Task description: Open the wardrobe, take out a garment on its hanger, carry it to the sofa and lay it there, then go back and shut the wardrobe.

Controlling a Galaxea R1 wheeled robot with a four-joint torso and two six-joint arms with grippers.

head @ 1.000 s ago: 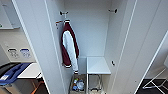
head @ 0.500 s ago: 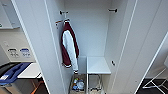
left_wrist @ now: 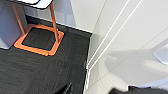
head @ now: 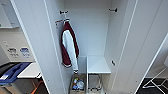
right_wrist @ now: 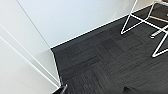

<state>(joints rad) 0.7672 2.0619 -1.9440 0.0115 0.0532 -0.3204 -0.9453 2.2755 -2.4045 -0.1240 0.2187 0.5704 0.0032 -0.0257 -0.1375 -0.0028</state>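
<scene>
While doors gape, wardrobe (head: 87,37) holds maroon jacket (head: 69,45).

The box (head: 78,84) on the wardrobe (head: 100,37) floor holds contents too blurred to identify.

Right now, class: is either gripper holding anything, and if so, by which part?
No. No gripper is seen holding anything. The maroon jacket hangs from a hook inside the open wardrobe, untouched.

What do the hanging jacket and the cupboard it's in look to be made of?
The jacket looks like soft cloth: maroon body, white sleeves, striped knit-like hem, hanging limp. The wardrobe looks like smooth white painted or laminated board, flat with an even matt sheen; which one I can't tell.
</scene>
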